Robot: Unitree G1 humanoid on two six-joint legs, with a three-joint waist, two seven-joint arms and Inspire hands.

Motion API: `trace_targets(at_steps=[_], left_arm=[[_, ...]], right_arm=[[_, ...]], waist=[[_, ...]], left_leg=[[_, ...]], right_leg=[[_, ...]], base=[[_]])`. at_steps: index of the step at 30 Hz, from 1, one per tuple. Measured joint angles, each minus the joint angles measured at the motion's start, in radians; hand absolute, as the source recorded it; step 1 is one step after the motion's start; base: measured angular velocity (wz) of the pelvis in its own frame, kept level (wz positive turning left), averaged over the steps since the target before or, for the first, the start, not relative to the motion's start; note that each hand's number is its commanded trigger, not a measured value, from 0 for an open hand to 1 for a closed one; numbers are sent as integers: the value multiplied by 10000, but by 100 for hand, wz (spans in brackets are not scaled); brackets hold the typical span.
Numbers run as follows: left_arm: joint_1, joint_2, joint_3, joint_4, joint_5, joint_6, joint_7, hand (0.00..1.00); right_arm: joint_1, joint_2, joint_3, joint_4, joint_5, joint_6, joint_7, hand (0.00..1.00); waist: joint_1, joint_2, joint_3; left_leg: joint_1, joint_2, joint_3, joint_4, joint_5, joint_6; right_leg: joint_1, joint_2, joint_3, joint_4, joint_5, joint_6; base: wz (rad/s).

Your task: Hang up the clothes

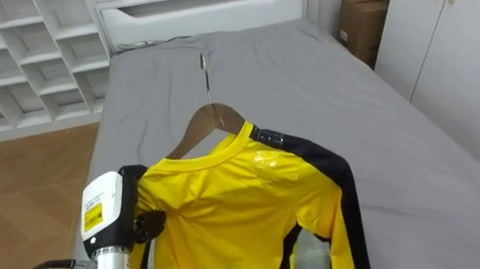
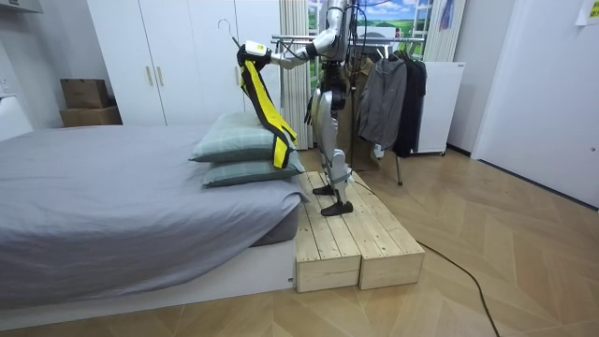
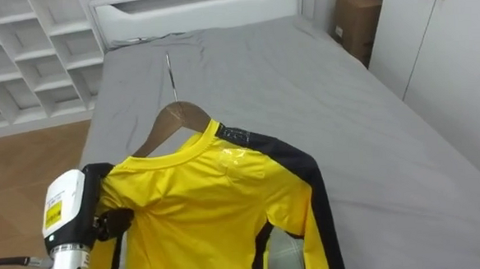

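A yellow shirt (image 1: pixel 227 209) with black side stripes sits on a wooden hanger (image 1: pixel 210 119) whose metal hook (image 1: pixel 206 66) points away from me. My left hand (image 1: pixel 148 223) comes in from the lower left and is shut on the hanger's left end under the shirt's shoulder. It holds the shirt (image 2: pixel 264 103) up in the air above the grey bed (image 1: pixel 345 104). In the room view I stand on a wooden platform (image 2: pixel 356 243) at the bed's foot end, left arm raised. My right hand (image 2: pixel 314 120) hangs low beside my body.
A clothes rack (image 2: pixel 309 39) with dark garments (image 2: pixel 388 98) stands right behind me. Two pillows (image 2: pixel 245 150) lie on the bed below the shirt. White shelves (image 1: pixel 30 55), a cardboard box (image 1: pixel 359 25) and a white wardrobe (image 1: pixel 449 49) border the bed.
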Motion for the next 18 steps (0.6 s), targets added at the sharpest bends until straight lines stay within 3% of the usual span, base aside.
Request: trace_targets(at_steps=[3,10,14,18], left_arm=[[97,229,0,-109,-19,-10,86,100],[104,259,8,-214,6,-132,468,100],[208,256,6,-214,6,-264,718,100],[234,249,5,-225,5,-264,726,100]], right_arm=[[-41,-17,-386,-134,-748,-9,-764,0],[-41,-66,-993,-1606,-2148,-52,-2900,0],[-24,-175,-1202,-2680,-3504,-592,-4270,0],[-34,-154,-1257,-3935,-4640,-758,-5166,0]], waist=[[45,-7,-3],[237,-18,-11],[316,-86,-45],[402,-125,-50]], left_leg=[[-8,-4,-21,25,3,5],[-179,-33,-45,104,24,38],[-152,-34,-106,106,25,38],[-99,-35,-104,78,25,38]], right_leg=[[0,-6,-17,20,-4,1],[-117,-38,-92,64,-5,1],[-91,-33,-155,38,-5,2],[-66,-37,-162,50,-5,2]], base=[[0],[2],[4],[0]])
